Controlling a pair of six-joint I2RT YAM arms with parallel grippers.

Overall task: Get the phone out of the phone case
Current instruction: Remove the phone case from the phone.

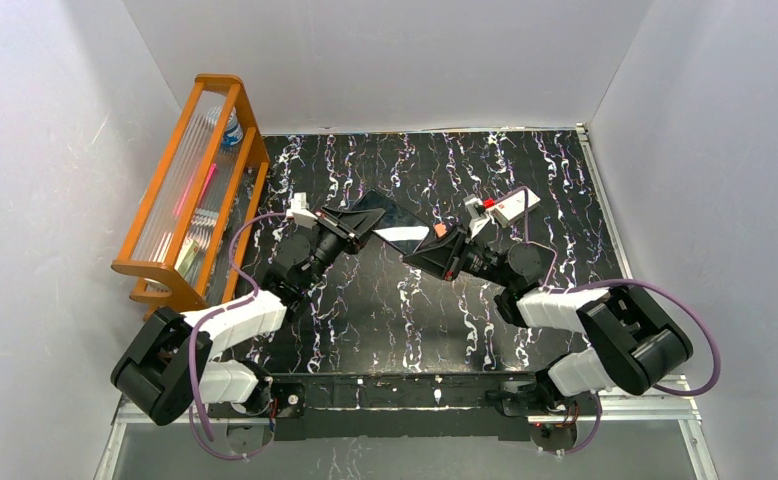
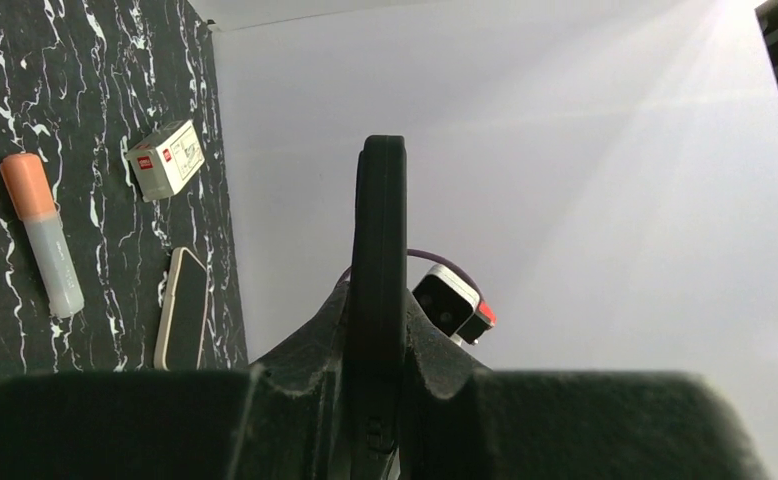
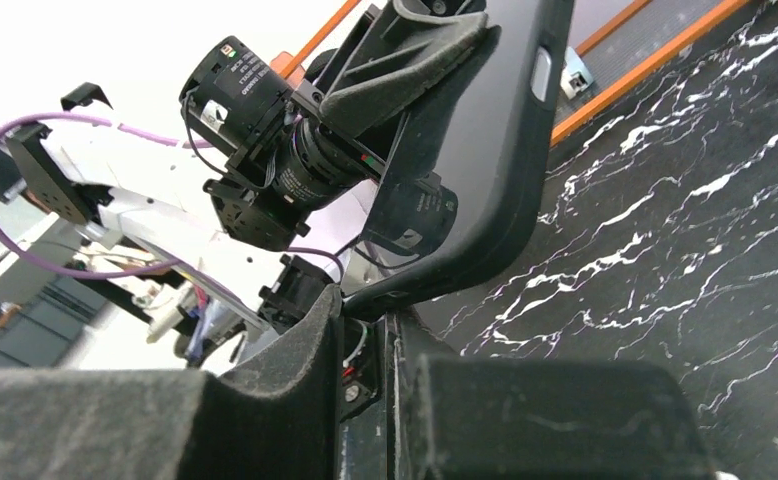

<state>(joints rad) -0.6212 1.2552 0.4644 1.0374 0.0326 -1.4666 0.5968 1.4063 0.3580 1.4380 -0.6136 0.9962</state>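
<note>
Phone case (image 2: 380, 250) clamped edge-on in left gripper (image 1: 358, 228); right gripper (image 3: 365, 315) seemingly pinches its lower corner

left gripper (image 1: 368, 224): jaws clamped tight, arm reaching toward 1 o'clock
right gripper (image 1: 423, 250): jaws pinched close, pointing 10 o'clock

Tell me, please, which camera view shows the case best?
The right wrist view: the case is large and close, its side wall, button and a corner plain, the left fingers clamped on it. The left wrist view shows it only edge-on. The top view shows it small and far off.
</note>
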